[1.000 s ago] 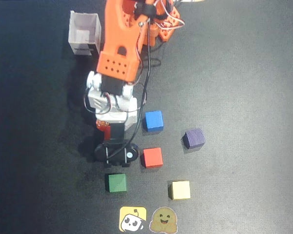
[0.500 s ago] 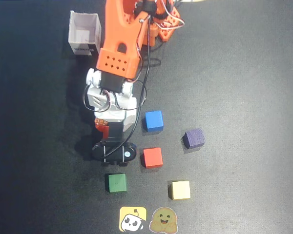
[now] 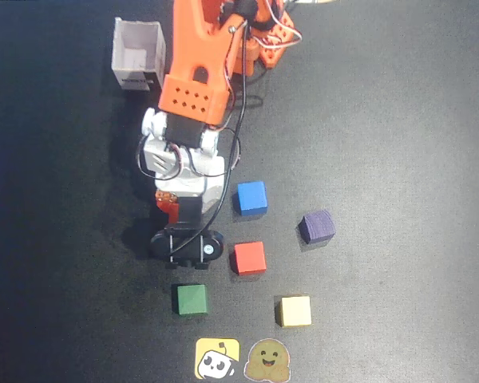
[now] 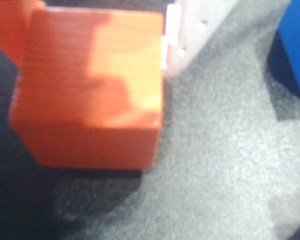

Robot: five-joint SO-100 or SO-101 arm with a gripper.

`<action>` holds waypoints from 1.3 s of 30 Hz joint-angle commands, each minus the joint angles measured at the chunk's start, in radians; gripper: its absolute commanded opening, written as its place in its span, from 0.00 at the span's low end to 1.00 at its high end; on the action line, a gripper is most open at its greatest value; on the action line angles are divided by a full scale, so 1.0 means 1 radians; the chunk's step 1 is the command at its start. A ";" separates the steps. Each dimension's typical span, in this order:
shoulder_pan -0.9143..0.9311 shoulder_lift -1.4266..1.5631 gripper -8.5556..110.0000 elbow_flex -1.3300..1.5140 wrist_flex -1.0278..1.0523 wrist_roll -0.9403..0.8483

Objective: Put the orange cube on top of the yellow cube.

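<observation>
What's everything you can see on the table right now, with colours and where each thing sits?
table: one, black, under everything
open box: one, white, overhead view top left
blue cube: one, right of wrist
purple cube: one, farthest right
red-orange cube: one, below blue
green cube: one, below wrist
yellow cube: one, pale, lower right
stickers: two, yellow face, brown blob, bottom edge
orange cube: one, between the fingers in wrist view
arm: one, orange and white
end effector: one, closed on orange cube
</observation>
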 commanded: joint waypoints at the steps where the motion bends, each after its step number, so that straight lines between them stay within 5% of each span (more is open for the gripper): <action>1: 0.005 0.067 0.20 -0.006 -0.002 0.005; 23: -0.135 0.360 0.20 -0.029 0.077 0.161; 39: -0.360 0.135 0.20 -0.229 -0.029 0.233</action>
